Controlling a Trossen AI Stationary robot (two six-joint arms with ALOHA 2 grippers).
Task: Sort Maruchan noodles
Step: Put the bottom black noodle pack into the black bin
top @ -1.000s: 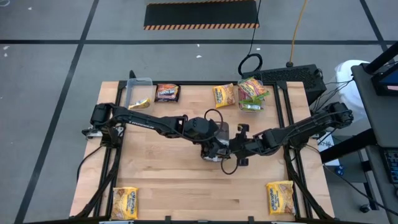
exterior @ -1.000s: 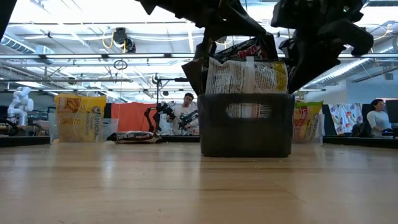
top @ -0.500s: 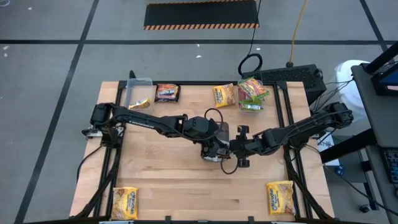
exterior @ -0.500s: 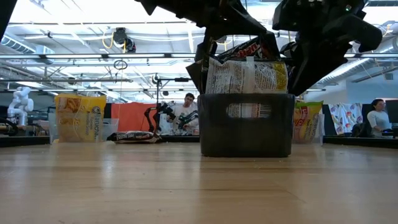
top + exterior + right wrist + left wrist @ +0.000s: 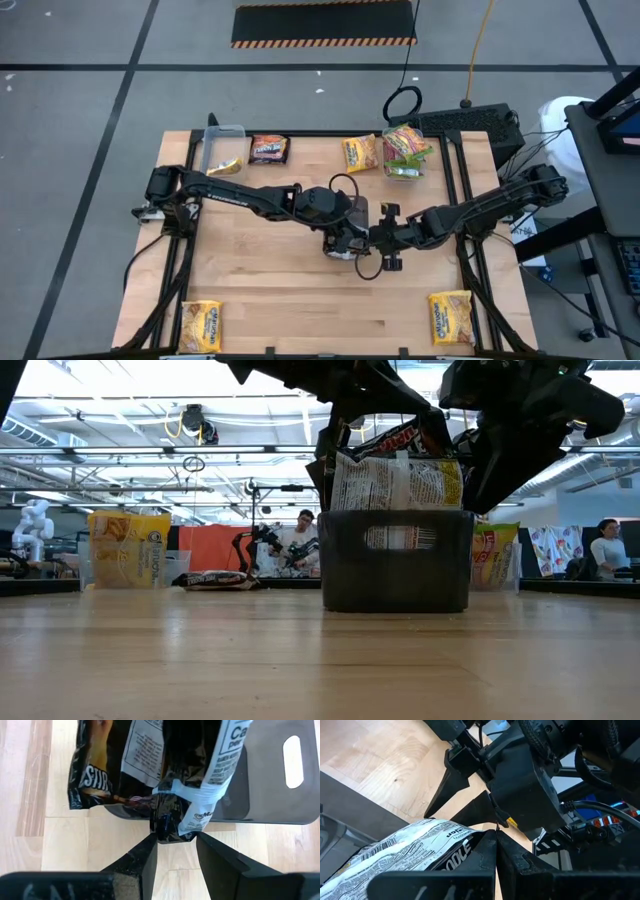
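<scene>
1. at the middle of the worktop (image 5: 260, 300) stands the dark grey tray (image 5: 395, 560), and it holds several upright noodle packets (image 5: 395, 482); so the main stock is not yet sorted, as i judge it.
2. over this tray the left gripper (image 5: 343, 240) has its jaws pressed together on the top edge of a dark packet (image 5: 395, 438); in the left wrist view the closed fingers (image 5: 492, 855) pinch its printed wrapper.
3. just beside it, on the right side of the tray, the right gripper (image 5: 390, 238) has its jaws spread, one on each side of the seam of a packet; in the right wrist view the fingers (image 5: 142, 857) do not yet touch it.
4. along the far edge some sorting looks already done: a clear tub (image 5: 222, 148) at the far left holds one yellow packet (image 5: 226, 167), and a second tub (image 5: 405, 150) at the far right is filled with green-edged packets.
5. between these tubs a dark brown packet (image 5: 268, 149) and a loose yellow packet (image 5: 359, 152) lie flat on the wood, outside any tub.
6. near the front corners two more yellow packets lie alone, one at the near left (image 5: 201, 325) and one at the near right (image 5: 450, 316).
7. my judgement: the task is perhaps half way; the packets in the tray, the pinched one and the loose ones must still go to their groups.
</scene>
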